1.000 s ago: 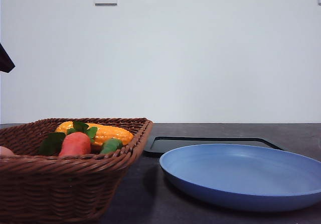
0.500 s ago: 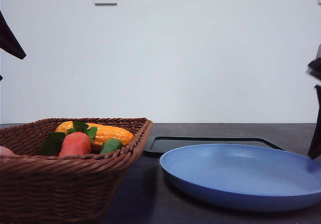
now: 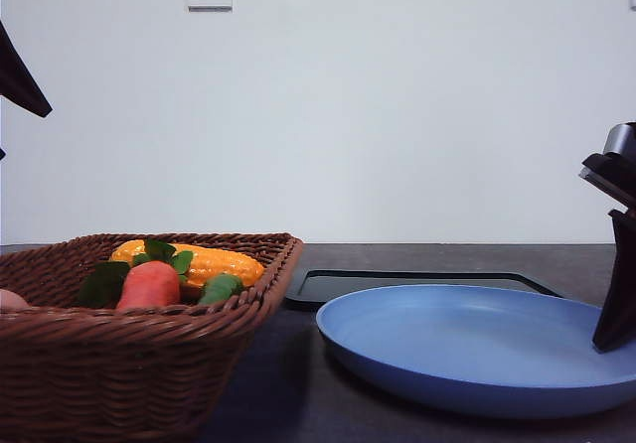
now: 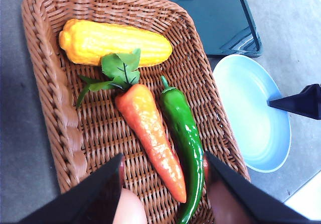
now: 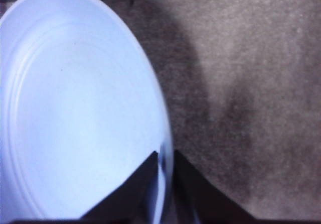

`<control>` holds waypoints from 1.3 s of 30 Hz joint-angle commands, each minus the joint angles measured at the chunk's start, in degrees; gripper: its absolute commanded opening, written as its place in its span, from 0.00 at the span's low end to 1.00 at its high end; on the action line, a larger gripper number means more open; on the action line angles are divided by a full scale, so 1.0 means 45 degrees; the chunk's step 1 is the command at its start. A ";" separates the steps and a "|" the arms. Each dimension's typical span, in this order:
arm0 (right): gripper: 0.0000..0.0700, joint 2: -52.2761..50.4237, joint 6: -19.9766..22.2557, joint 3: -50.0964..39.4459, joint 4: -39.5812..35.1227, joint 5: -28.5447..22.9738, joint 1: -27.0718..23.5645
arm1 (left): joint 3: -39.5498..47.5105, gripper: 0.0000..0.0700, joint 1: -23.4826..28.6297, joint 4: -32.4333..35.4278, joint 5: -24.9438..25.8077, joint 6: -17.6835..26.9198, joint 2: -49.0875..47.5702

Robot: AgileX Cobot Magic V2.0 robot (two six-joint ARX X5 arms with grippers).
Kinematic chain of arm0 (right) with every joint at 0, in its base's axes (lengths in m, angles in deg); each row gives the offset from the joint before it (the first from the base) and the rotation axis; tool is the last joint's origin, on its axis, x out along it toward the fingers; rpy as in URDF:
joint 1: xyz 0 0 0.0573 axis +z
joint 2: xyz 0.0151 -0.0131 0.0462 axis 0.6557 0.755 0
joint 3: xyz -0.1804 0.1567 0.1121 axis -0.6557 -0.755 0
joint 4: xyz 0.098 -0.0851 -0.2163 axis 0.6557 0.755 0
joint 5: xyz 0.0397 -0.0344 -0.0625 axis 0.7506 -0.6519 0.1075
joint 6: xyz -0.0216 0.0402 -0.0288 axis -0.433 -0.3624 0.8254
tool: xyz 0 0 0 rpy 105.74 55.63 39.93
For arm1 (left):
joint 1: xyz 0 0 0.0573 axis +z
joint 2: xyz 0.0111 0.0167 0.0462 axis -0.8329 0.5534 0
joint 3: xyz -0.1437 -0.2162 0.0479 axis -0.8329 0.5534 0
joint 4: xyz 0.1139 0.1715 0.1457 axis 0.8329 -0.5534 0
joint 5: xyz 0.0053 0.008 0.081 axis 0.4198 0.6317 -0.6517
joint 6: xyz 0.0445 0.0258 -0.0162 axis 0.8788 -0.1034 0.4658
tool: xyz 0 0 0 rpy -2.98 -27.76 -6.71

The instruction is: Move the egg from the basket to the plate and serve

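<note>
Egg [image 4: 131, 210] in unlabelled basket [image 4: 60, 133]

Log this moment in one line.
left tool open over brown wicker basket | pinkish oval egg inside | right tool astride round blue plate rim

Woven wicker basket [image 4: 55, 98]; matte, smooth blue plate [image 3: 477, 349]; glossy, probably plastic pepper [image 4: 183, 133].

Carrot [image 4: 150, 128] and pepper [image 4: 183, 133] beside egg [image 4: 131, 209]; plate [image 3: 477, 349] bare.
</note>
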 commanded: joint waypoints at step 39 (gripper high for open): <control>0.00 -0.4781 -0.0739 0.0178 0.0756 -0.0777 -0.0933 | -0.2841 0.65 -0.7151 -0.4342 -0.6939 -0.1620 0.4494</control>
